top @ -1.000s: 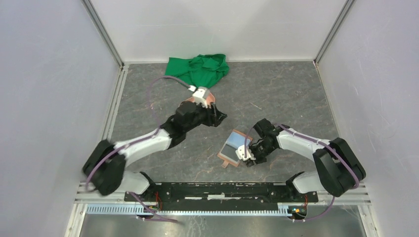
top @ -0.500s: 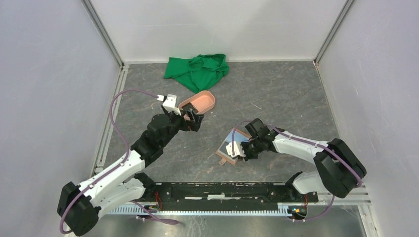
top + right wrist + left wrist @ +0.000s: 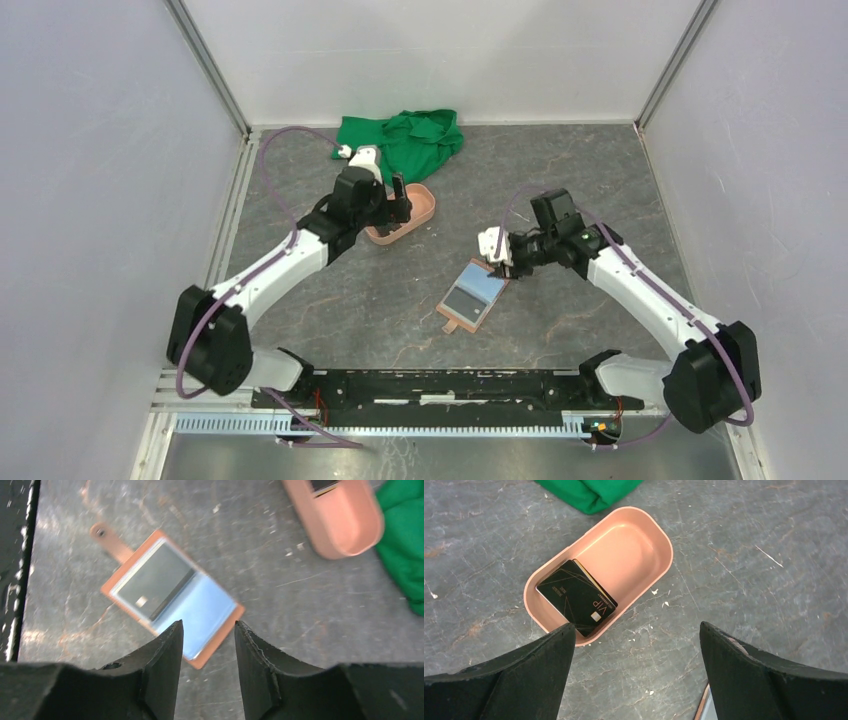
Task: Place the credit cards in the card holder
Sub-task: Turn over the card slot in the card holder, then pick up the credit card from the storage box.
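Shows green cloth (image 3: 400, 143) crumpled nr back wall, on grey marbled worktop (image 3: 560, 180). Just beside it, twd near side: salmon-pink oval tray (image 3: 626, 550), upright, long axis diag. Shows white panels (image 3: 440, 50) on 3 sides, alu posts (image 3: 208, 65) at far corners, black rail (image 3: 450, 385) along near edge.
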`<state>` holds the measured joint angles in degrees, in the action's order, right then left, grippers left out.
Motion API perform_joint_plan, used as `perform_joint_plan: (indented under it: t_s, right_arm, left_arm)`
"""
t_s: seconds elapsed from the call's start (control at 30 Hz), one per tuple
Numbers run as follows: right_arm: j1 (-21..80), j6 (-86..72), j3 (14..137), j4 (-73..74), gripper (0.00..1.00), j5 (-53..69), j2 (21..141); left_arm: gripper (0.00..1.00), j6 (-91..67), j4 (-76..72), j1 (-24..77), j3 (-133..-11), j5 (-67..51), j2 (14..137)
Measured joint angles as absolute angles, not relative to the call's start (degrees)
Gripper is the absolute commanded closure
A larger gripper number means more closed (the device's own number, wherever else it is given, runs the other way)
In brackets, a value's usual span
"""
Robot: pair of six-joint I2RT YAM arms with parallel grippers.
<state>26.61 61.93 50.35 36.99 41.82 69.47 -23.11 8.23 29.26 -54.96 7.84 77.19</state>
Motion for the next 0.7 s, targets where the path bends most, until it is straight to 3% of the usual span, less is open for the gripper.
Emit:
perform_joint_plan:
  t_s: [0.17,0.37,0.7]
  right_arm:
    - [25.2,54.6,54.7,31.8,0.50,45.0,71.6]
    - [17.9,46.3,48.5,25.0,0.50,50.1,73.2]
    - [14.5,42.4,45.2,21.8,0.50,54.4,73.2]
  left_arm:
    - [0.04,-27.2,11.1,29.2,-58.7,11.1,82.7]
    - [0.05,-29.7,10.1,29.2,-55.1,15.9,83.2]
    - [0.29,-38.3,10.1,24.9,-53.0,23.4,88.5]
